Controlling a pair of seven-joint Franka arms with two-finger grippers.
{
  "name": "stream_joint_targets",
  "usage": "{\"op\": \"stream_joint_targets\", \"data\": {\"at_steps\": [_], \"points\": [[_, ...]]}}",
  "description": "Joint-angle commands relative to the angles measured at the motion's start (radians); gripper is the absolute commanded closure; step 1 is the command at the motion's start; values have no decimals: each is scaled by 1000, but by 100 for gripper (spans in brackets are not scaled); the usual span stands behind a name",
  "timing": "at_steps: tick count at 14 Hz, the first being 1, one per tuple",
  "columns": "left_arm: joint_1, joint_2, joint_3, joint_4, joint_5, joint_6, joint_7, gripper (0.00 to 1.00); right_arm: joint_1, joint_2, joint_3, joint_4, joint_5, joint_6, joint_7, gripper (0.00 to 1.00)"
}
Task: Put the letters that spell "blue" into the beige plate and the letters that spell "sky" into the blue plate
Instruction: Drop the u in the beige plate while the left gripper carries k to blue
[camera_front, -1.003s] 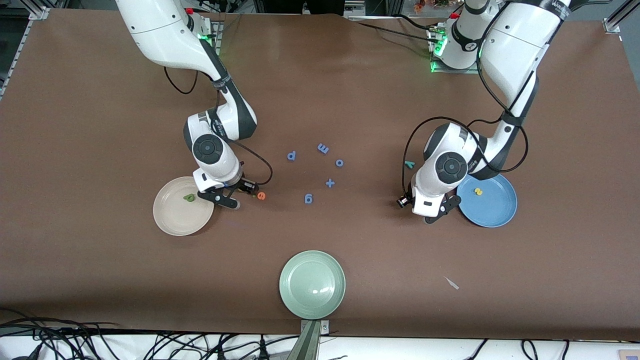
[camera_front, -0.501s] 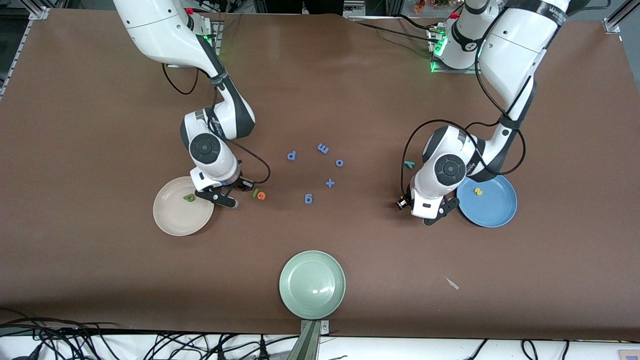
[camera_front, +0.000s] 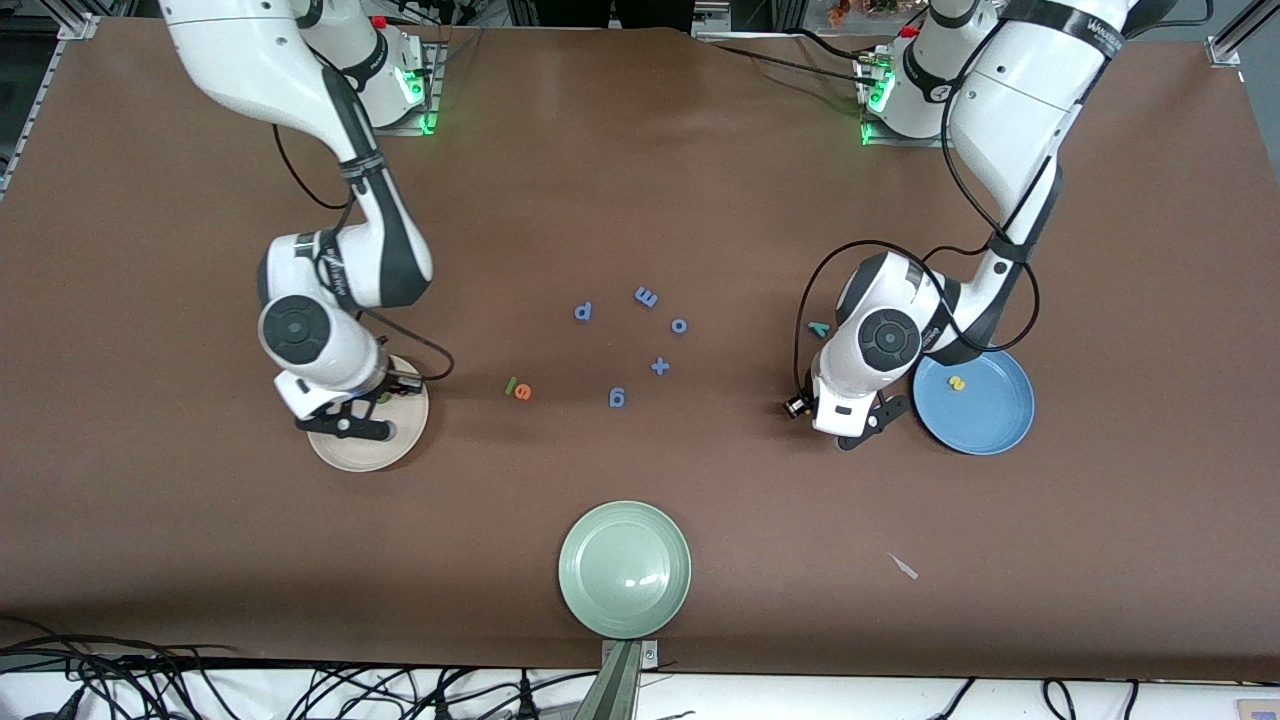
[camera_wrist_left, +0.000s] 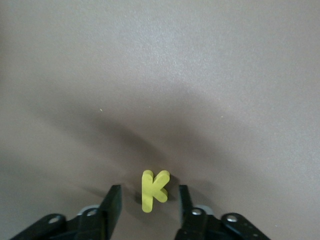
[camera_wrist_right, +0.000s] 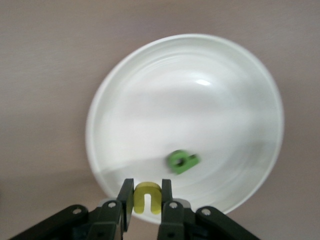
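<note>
Right end effector (camera_wrist_right: 146, 201) pinches the yellow u (camera_wrist_right: 146, 198) over the beige plate (camera_wrist_right: 240, 100) rim, green b (camera_wrist_right: 182, 161) lying in the plate just ahead; releasing there looks next. Left end effector (camera_wrist_left: 149, 202) stands part-open astride the yellow k (camera_wrist_left: 153, 189) on the surface (camera_wrist_left: 160, 75), beside the blue plate (camera_front: 990, 425); closing on it comes next.

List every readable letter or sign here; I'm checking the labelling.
"k": yellow foam k on the table, between the left gripper's open jaws.
"u": yellow foam u, held by the right gripper over the beige plate.
"p", "m", "o", "+", "g": blue pieces on the table.
Left arm's print: too small.
</note>
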Motion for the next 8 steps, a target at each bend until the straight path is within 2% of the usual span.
{"op": "stream_joint_targets", "data": {"at_steps": [1, 3, 6, 8], "points": [[-7, 17, 6, 25, 33, -2, -21, 65, -14, 2, 12, 5, 62, -16, -32, 64], [-5, 17, 7, 25, 34, -4, -27, 68, -11, 0, 12, 6, 108, -19, -24, 50], [-2, 16, 9, 25, 34, -4, -55, 87, -1, -3, 31, 14, 111, -22, 28, 45], [10, 8, 7, 35, 34, -7, -49, 93, 0, -3, 77, 31, 111, -31, 123, 41]]}}
